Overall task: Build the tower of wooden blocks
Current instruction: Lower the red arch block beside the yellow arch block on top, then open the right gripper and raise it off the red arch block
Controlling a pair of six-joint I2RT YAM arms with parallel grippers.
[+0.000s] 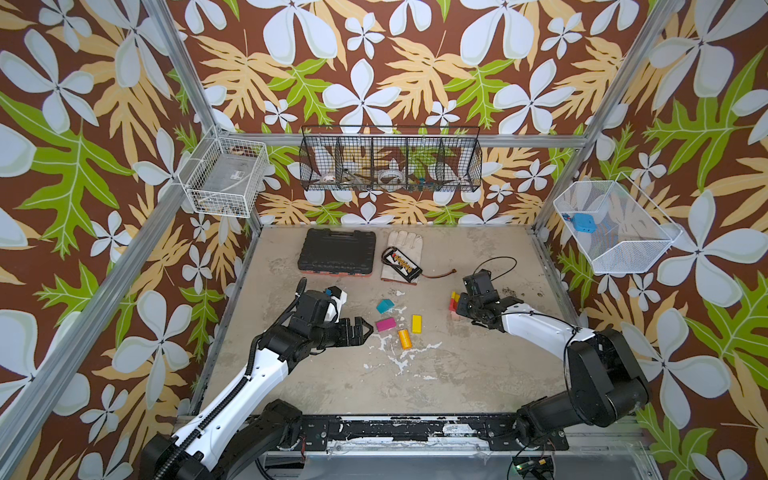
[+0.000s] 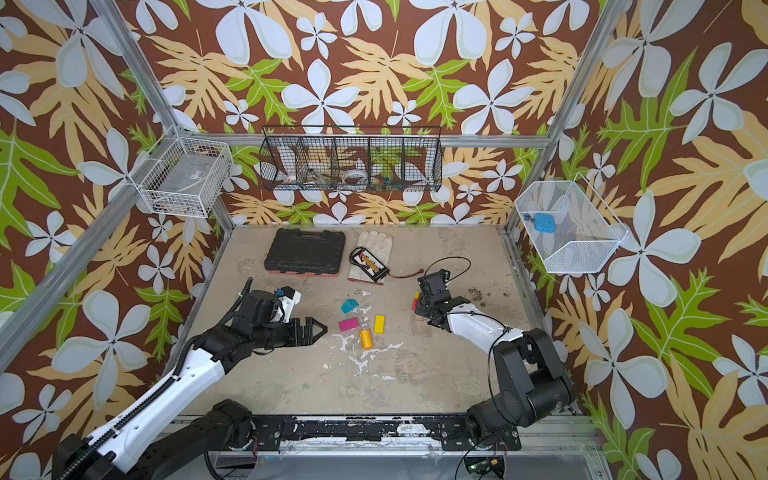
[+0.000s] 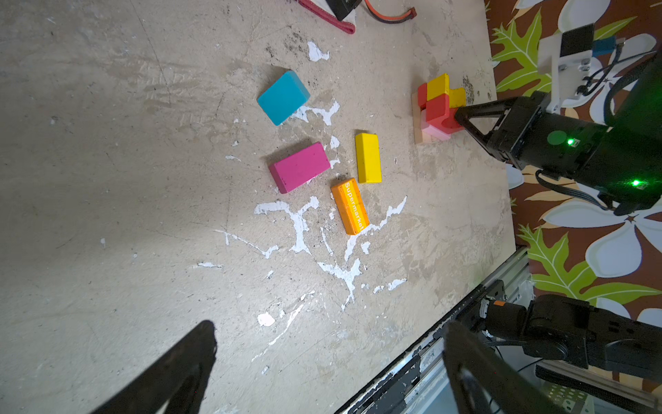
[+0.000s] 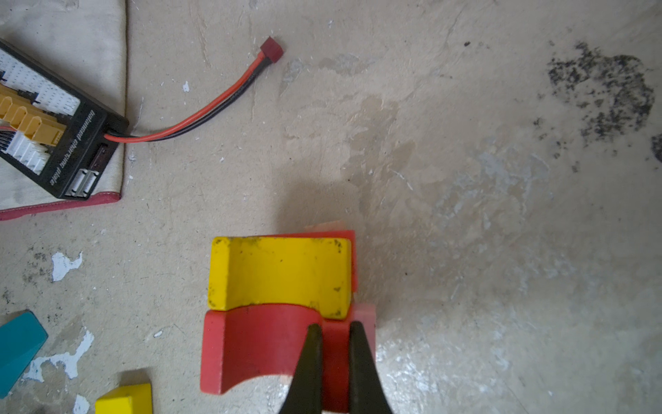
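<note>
Bright even light w/ soft short shadows by wood blocks (image 3: pixel 299 166); top views bent at edges, wrist foregrnds blurry.

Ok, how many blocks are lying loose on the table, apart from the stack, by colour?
teal block: 1
magenta block: 1
yellow block: 1
orange block: 1
Total: 4 loose
</note>
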